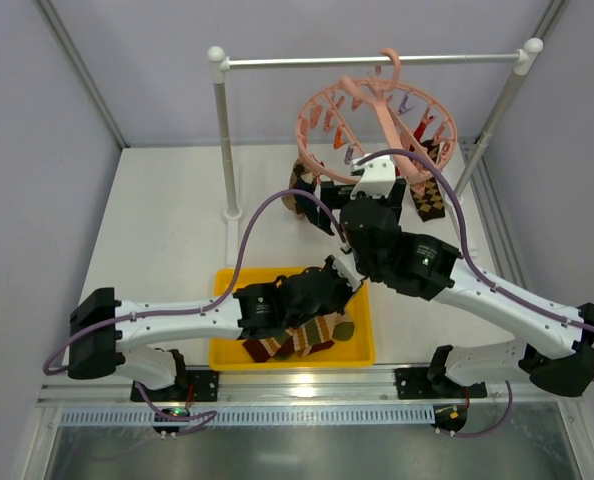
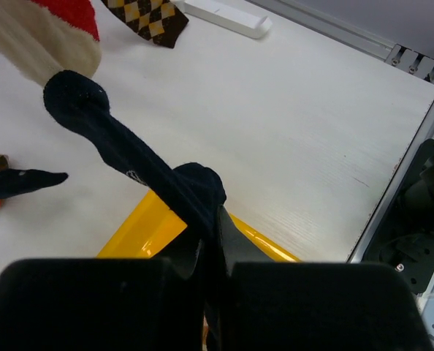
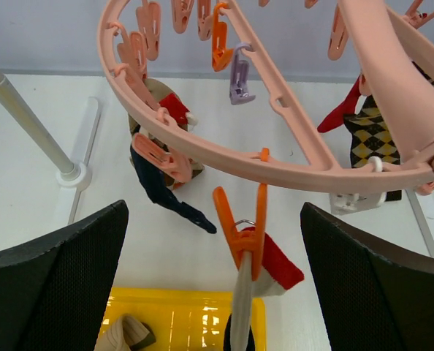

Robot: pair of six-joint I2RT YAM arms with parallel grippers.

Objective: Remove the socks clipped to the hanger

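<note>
White matte tabletop (image 1: 167,220)
Carrying a shallow yellow plastic bin (image 1: 224,350) near the front edge and a white-footed metal rail stand (image 1: 223,130) farther back

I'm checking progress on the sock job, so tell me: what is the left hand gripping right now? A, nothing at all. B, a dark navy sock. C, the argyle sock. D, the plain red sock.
B: in the left wrist view the left hand is shut on a dark navy sock, which runs up and away from between its fingers above the yellow bin.
</note>
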